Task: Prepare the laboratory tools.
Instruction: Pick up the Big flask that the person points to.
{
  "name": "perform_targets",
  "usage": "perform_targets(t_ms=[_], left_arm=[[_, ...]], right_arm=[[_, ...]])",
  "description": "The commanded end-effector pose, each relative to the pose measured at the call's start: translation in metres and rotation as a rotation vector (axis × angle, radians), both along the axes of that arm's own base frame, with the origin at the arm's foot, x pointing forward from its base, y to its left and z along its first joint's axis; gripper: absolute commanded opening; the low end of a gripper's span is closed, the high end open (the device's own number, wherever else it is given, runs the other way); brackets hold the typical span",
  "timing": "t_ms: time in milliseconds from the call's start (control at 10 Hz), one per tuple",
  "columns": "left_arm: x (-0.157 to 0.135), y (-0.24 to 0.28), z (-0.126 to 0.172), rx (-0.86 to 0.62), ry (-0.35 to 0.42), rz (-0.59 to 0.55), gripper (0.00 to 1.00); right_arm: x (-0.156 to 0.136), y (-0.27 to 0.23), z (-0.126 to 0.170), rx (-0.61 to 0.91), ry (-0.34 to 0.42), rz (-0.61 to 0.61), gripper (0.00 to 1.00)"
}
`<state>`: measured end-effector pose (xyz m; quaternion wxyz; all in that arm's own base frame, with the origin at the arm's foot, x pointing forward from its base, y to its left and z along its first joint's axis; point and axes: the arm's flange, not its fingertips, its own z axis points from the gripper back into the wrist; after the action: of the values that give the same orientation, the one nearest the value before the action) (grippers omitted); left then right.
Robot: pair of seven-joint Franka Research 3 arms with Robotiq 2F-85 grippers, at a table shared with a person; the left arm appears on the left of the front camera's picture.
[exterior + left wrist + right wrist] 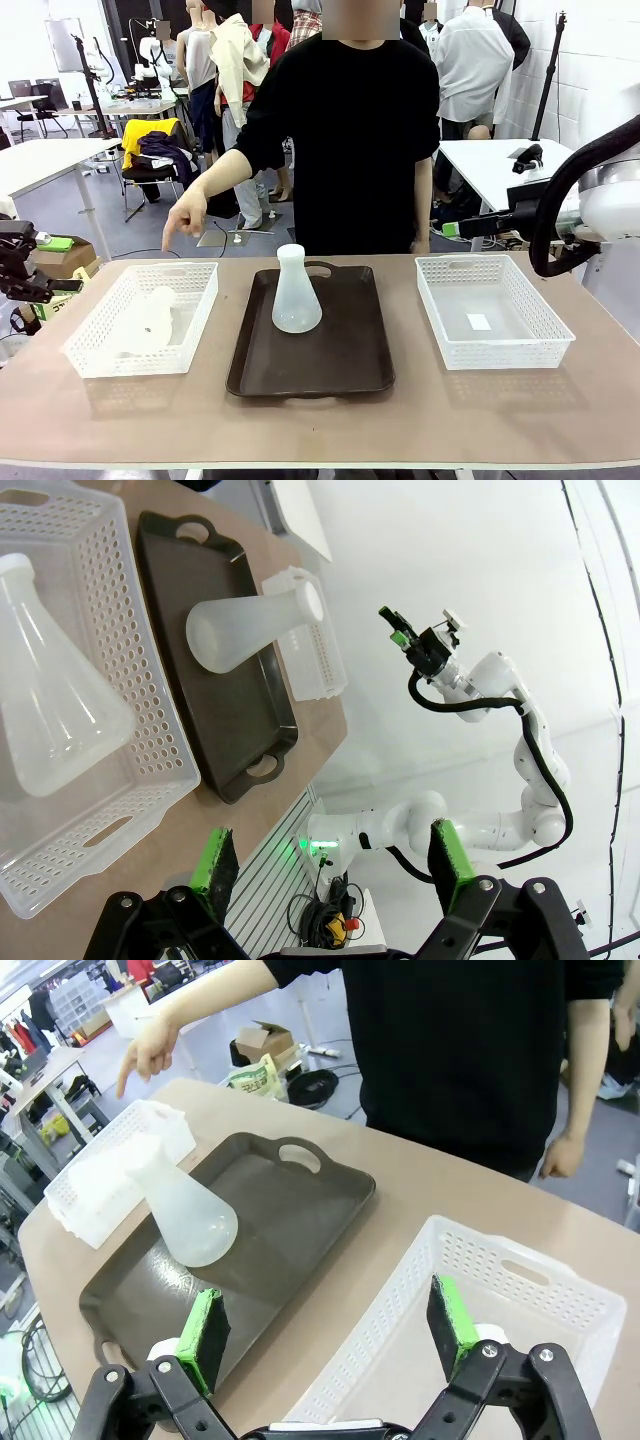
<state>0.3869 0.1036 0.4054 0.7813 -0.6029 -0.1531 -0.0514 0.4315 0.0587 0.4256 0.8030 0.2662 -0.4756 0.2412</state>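
Well apart from upright flask (297, 295): left gripper (331, 850), right gripper (328, 1325) (both spread wide).

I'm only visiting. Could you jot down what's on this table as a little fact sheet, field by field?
Centre: dark brown tray with the upright flask on it
Robot's left: left basket with the lying flask inside
Robot's right: right basket, small white slip on its floor
Person: person's hand pointing down toward the left basket
Left gripper: open, holding nothing
Right gripper: open, holding nothing
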Motion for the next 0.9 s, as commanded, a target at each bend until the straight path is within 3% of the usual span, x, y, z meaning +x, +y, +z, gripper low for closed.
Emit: perform_targets(t_ms=[0, 800], left_arm=[[-0.0011, 0.0002, 0.0022, -0.004, -0.008, 0.002, 1.0], [-0.0011, 0.0002, 0.0022, -0.004, -0.008, 0.002, 1.0]], right_arm=[[-0.001, 0.0, 0.0016, -0.001, 0.009, -0.007, 1.0], [-0.001, 0.0, 0.0016, -0.001, 0.009, -0.007, 1.0]])
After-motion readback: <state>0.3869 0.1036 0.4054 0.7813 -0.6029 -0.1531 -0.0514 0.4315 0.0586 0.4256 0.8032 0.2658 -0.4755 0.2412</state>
